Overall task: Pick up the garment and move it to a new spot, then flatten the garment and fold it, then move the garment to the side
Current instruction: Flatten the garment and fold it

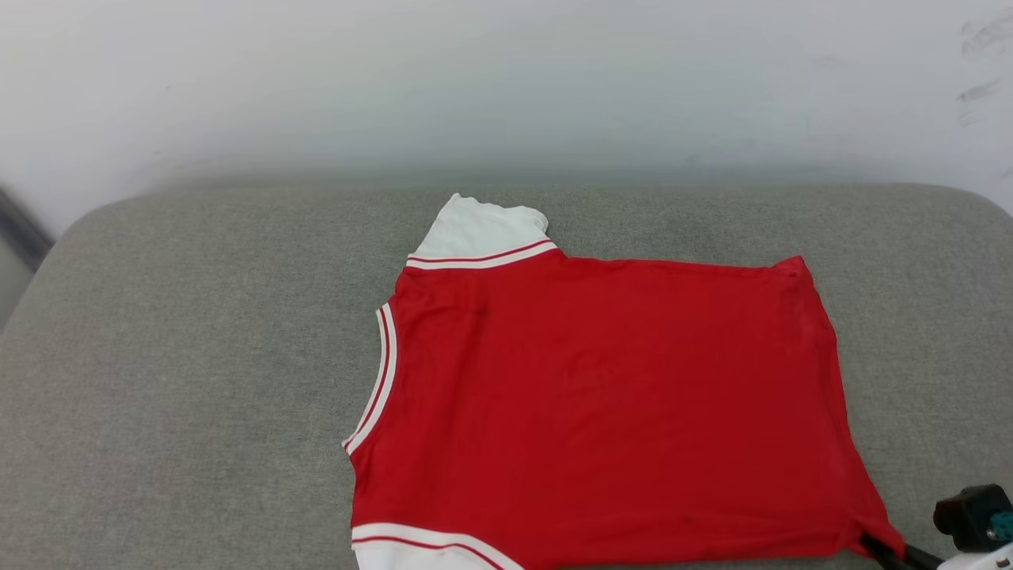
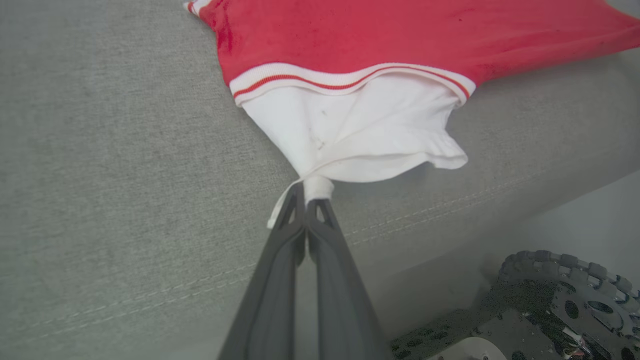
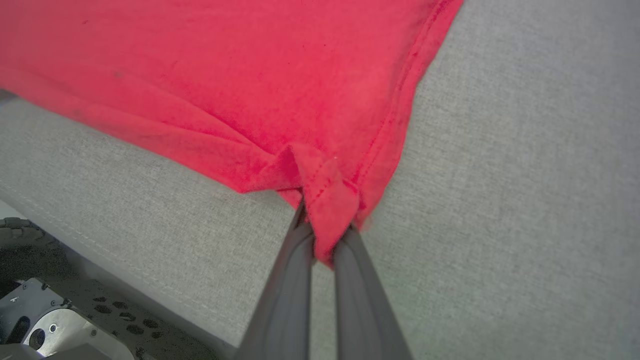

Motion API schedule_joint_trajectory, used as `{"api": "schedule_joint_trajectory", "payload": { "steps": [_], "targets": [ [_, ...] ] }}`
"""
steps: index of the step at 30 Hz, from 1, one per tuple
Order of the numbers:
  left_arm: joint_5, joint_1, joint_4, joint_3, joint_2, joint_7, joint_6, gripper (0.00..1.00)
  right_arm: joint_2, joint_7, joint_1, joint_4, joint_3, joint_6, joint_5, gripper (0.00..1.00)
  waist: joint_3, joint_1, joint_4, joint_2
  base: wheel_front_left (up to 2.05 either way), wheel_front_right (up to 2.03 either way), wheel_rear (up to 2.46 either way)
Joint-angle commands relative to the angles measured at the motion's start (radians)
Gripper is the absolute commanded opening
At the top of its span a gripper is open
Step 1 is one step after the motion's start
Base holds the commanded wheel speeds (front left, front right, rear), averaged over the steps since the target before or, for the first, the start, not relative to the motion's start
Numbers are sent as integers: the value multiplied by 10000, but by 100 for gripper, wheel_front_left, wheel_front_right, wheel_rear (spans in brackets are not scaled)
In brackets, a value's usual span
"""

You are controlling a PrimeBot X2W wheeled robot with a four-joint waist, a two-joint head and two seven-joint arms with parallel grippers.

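The garment (image 1: 601,396) lies spread on the grey cushion, plain red side up, neck opening to the left, one white sleeve (image 1: 479,229) at the far edge and the other at the near edge. My left gripper (image 2: 306,197) is shut on the hem of the near white sleeve (image 2: 350,125), pulling it to a point. My right gripper (image 3: 325,240) is shut on the near bottom corner of the red hem (image 3: 327,195), which bunches between the fingers. In the head view the right gripper (image 1: 874,546) shows at the lower right under that corner.
The grey fabric cushion (image 1: 198,356) stretches wide to the left of the garment, with a pale wall behind. Its stitched front edge (image 2: 175,292) runs close under both grippers. The robot's base and a treaded wheel (image 2: 565,290) sit below that edge.
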Motion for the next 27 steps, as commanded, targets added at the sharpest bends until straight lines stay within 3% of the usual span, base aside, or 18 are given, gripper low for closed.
{"api": "schedule_joint_trajectory", "payload": {
  "steps": [1, 9, 21, 27],
  "targets": [
    [-63, 168, -53, -44, -16, 57, 19, 0, 110, 131, 379, -185, -309, -15, -125, 0, -41, 4, 27, 0, 0, 0, 0],
    [415, -641, 157, -37, -146, 37, -190, 0, 696, 1085, 1273, -1489, -1700, -13, -771, 0, 164, 4, 95, 0, 0, 0, 0],
    [1444, -3478, 753, 483, -125, 203, -1102, 0, 1196, 1710, 462, -2639, -3186, -13, -1190, 0, 987, 4, -157, 0, 0, 0, 0],
    [1784, -4826, 1255, 649, -354, 361, -1564, 0, 1313, 1900, -66, -2851, -3269, -13, -1286, 0, 1546, 4, -390, 0, 0, 0, 0]
  ]
}}
